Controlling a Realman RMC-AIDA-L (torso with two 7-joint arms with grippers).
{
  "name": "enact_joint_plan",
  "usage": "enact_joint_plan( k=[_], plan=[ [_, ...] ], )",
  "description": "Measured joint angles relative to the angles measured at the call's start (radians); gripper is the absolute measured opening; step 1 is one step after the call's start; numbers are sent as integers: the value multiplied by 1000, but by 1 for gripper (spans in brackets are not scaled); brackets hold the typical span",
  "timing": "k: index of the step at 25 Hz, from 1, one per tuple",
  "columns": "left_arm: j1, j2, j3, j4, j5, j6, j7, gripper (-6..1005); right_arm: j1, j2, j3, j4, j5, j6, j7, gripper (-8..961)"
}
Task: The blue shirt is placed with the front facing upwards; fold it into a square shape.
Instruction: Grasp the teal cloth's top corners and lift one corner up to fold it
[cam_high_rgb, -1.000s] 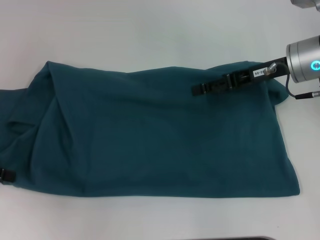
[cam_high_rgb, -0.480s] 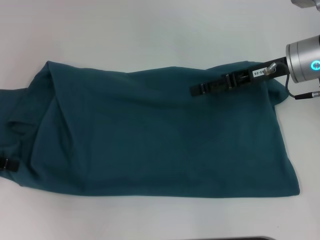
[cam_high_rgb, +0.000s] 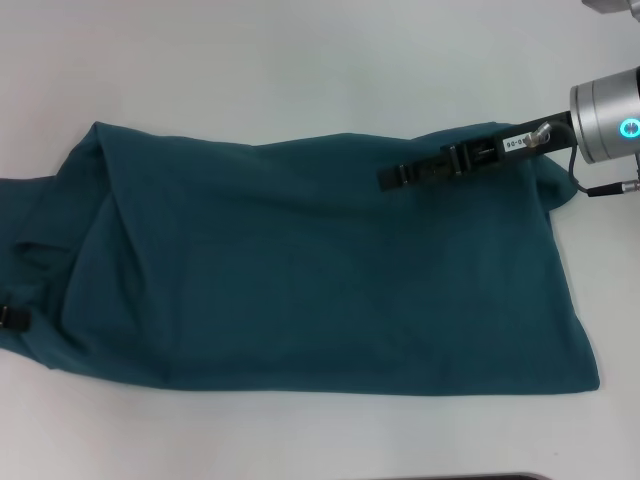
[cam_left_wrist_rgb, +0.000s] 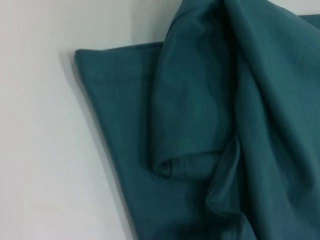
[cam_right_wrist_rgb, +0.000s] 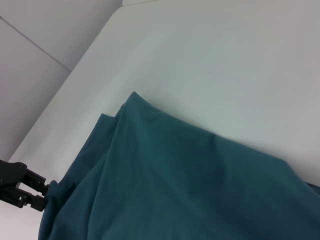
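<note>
Right hand pinching soft matte blue shirt, left hand likewise.

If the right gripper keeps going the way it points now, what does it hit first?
The right gripper points toward the robot's left, low over the blue shirt. Probably it would meet only more shirt fabric; its height above the cloth is unclear.
</note>
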Motion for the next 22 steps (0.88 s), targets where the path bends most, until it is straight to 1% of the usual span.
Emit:
enact_joint_plan(
  k=[5, 7, 10, 12, 15, 18, 22],
  plan=[
    [23, 0, -4, -16, -3, 2, 4, 491, 3, 0, 2, -1, 0, 0, 1, 678],
    [40, -1, -26, -49, -21, 2, 10, 490, 6, 1, 0, -2, 0, 1, 4, 678],
    [48, 6, -49, -70, -53, 4, 16, 490, 11, 1, -4, -4, 0, 2, 9, 677],
    [49, 9, -52, -70, -73, -7, 23, 490, 15, 3, -5, -4, 0, 3, 10, 677],
    [38, 8, -46, -53, -110, -17, 42, 490, 18, 5, -5, -2, 0, 4, 12, 677],
    [21, 7, -39, -28, -113, -16, 54, 489, 19, 5, -6, -2, 0, 2, 16, 676],
    [17, 3, -31, -5, -114, -9, 63, 489, 19, 7, -6, -6, 0, 1, 19, 675]
  ],
)
